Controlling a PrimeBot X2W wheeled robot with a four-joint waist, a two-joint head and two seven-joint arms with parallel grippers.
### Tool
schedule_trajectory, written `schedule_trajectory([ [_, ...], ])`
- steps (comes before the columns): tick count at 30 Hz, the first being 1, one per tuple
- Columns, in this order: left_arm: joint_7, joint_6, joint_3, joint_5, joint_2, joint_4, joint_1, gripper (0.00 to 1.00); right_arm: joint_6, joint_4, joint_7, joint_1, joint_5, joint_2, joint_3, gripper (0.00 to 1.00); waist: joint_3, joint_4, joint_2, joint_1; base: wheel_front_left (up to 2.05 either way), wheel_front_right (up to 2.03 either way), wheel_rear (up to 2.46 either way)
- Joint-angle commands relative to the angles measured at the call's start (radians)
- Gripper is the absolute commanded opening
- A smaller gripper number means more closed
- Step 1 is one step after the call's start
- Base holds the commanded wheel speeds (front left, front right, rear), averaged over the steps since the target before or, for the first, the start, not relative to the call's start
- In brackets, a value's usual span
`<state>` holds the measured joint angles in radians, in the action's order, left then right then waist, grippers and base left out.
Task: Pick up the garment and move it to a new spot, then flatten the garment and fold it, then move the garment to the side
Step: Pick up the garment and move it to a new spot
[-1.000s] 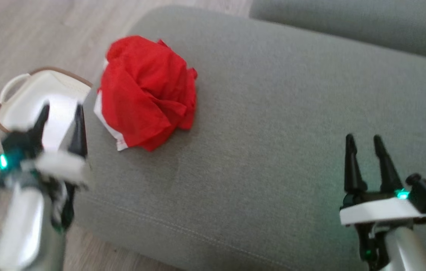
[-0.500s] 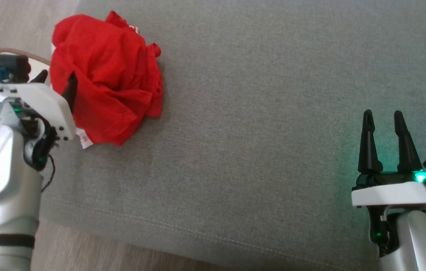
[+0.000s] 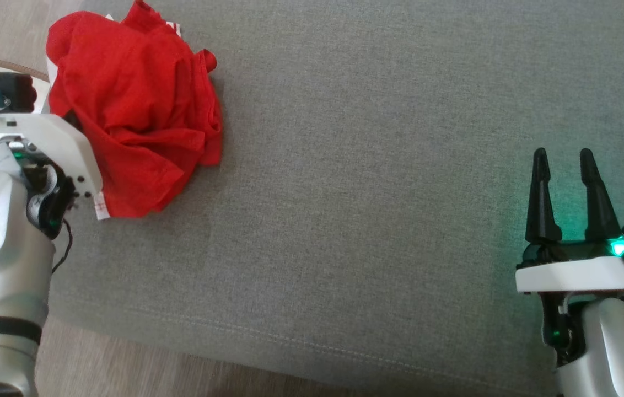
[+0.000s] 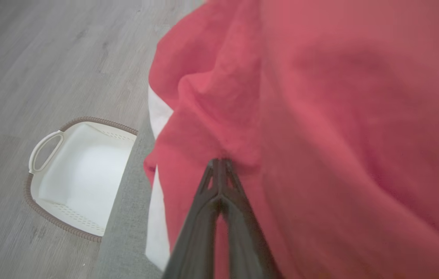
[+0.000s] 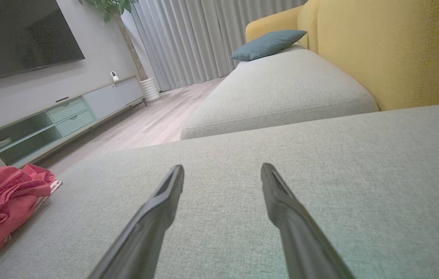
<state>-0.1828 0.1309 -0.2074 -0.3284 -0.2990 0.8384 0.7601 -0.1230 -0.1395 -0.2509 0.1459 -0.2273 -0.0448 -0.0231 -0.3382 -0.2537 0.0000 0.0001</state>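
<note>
I have the red garment [image 3: 135, 121] in the upper left of the head view. It lies as a crumpled heap close to the left edge of the grey cushion [image 3: 372, 193].

My left gripper [image 4: 219, 164] is closed. In the left wrist view its two fingers meet at the centre of the frame, with the tips pressed into a pucker of red cloth, so I read it as pinching a fold on the side of the heap. Taking a raised fold makes sense to me, because the heap is loose and a ridge is what two thin fingers can catch. I cannot tell how much cloth sits between the tips, since the fabric hides them.

My right gripper [image 3: 562, 155] is at the lower right of the head view, fingers apart and holding nothing, well apart from the garment over bare cushion. I judge it is parked there to keep the wide middle of the cushion free for setting the garment down and flattening it.

A white basket [image 4: 83, 174] stands on the wooden floor [image 4: 29, 58] at the left of the left wrist view, just beside the cushion's edge. I would therefore carry the cloth toward the frame's centre, so that no trailing edge slips off.
</note>
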Motion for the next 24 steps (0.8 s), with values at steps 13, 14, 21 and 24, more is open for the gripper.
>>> schedule_trajectory([
  [13,0.204,-0.053,0.059,0.003,-0.098,-0.102,0.104,0.00,-0.008,-0.005,-0.011,0.001,-0.045,-0.005,0.025,1.00,0.135,-0.029,0.0000,-0.0001,0.00,0.00,0.00],
  [14,0.211,-0.057,0.061,0.004,-0.104,-0.119,0.105,0.00,-0.008,-0.007,-0.011,-0.002,-0.052,-0.005,0.027,1.00,0.147,-0.030,0.0000,-0.0001,0.00,0.00,0.00],
  [21,0.211,-0.082,0.068,-0.002,-0.119,-0.273,0.071,0.00,-0.008,-0.013,-0.011,-0.022,-0.090,-0.005,0.037,1.00,0.215,-0.030,0.0000,-0.0001,0.00,0.00,0.00],
  [24,0.199,-0.092,0.073,-0.015,-0.116,-0.354,0.025,0.00,-0.008,-0.004,-0.011,-0.029,-0.106,-0.005,0.038,1.00,0.234,-0.027,0.0000,-0.0001,0.00,0.00,0.00],
])
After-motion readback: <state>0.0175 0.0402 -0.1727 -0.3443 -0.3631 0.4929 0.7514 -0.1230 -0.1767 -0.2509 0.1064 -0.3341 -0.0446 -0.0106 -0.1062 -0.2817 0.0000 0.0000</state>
